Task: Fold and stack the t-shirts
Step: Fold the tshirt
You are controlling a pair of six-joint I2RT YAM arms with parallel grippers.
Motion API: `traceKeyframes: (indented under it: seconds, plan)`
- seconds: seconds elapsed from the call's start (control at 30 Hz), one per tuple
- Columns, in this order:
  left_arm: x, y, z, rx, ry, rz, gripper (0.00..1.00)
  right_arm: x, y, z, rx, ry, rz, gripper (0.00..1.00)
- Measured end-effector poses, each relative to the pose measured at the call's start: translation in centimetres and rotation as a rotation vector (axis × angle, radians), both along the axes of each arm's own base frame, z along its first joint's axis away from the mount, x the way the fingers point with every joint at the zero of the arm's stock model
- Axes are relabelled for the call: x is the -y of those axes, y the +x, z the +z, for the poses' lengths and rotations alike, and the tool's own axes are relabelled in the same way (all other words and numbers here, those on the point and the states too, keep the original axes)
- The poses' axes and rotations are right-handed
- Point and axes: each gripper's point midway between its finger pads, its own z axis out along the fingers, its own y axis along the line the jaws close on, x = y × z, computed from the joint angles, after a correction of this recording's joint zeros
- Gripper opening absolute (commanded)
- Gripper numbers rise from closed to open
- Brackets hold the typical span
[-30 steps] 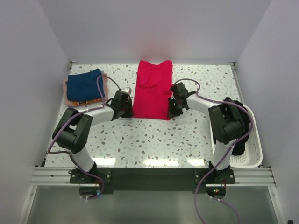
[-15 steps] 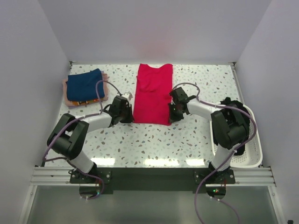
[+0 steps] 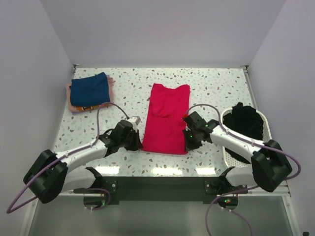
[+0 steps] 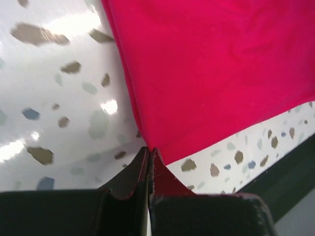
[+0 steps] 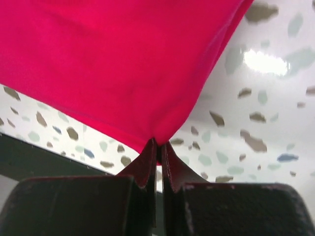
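As fingers [image 4: 129, 181] pinch corners, red t-shirt [image 3: 167, 118] flat

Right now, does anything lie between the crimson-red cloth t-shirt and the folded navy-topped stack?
Nothing lies there: bare speckled tabletop separates the crimson-red cloth t-shirt from the folded navy-topped stack; the left arm's cable arcs nearby.

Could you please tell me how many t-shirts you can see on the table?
4: red shirt mid-table; navy shirt atop pink shirt, far left; black cloth in the basket, maybe hiding more.
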Motion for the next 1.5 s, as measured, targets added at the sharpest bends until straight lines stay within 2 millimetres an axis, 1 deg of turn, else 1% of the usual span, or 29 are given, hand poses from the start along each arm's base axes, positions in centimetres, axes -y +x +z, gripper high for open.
traceKeyframes:
  seconds: [0.07,0.13,0.23,0.37,0.47,0.53,0.63,0.7,0.83,0.9,0.93,1.0,1.07,1.2,1.3,1.4,1.5]
  plan:
    - [0.5,-1.9,0.3,-0.018,-0.027,-0.020,0.00,0.6,-1.5,0.3,-0.011,0.004,-0.006,0.00]
    - [0.7,-3.4,0.7,-0.031,-0.058,-0.028,0.00,0.9,-2.9,0.8,-0.027,0.014,-0.004,0.00]
    - [0.9,-5.1,1.7,-0.041,-0.102,-0.028,0.00,0.9,-4.7,1.6,-0.041,0.029,0.008,0.00]
    - [1.6,-7.0,3.5,-0.046,-0.165,-0.038,0.00,1.0,-6.9,3.0,-0.051,0.048,0.020,0.00]
    - [2.1,-7.9,5.3,-0.047,-0.193,-0.041,0.00,1.2,-8.1,4.9,-0.050,0.064,0.013,0.00]
    - [2.5,-7.9,6.8,-0.036,-0.210,-0.037,0.00,1.1,-7.9,7.0,-0.024,0.090,0.000,0.00]
    - [3.2,-7.3,10.3,0.009,-0.256,-0.022,0.00,0.6,-7.3,11.0,0.038,0.152,-0.017,0.00]
    - [3.4,-6.6,12.7,0.047,-0.287,-0.005,0.00,0.6,-6.9,13.0,0.078,0.170,-0.030,0.00]
    - [4.0,-5.1,16.9,0.124,-0.335,0.025,0.00,0.9,-6.0,15.4,0.136,0.167,-0.053,0.00]
    - [4.5,-4.4,18.2,0.148,-0.341,0.032,0.00,1.1,-5.4,15.9,0.163,0.152,-0.066,0.00]
    - [4.7,-4.0,18.4,0.158,-0.333,0.035,0.00,1.2,-5.0,16.2,0.179,0.142,-0.074,0.00]
    - [5.0,-3.3,18.3,0.165,-0.308,0.043,0.00,1.3,-4.1,16.5,0.207,0.117,-0.083,0.00]
    - [5.1,-2.6,17.6,0.170,-0.270,0.050,0.00,1.4,-3.1,16.5,0.232,0.081,-0.090,0.00]
    - [4.8,-1.2,16.0,0.165,-0.209,0.072,0.00,2.0,-0.7,15.7,0.250,0.009,-0.116,0.00]
    - [4.2,0.9,15.7,0.180,-0.202,0.107,0.00,3.1,1.6,15.3,0.267,-0.019,-0.163,0.00]
    - [4.0,3.0,15.6,0.194,-0.203,0.125,0.00,4.0,3.6,15.6,0.289,-0.036,-0.191,0.00]
    - [4.7,4.7,15.7,0.204,-0.193,0.109,0.00,4.0,5.8,16.3,0.323,-0.043,-0.188,0.00]
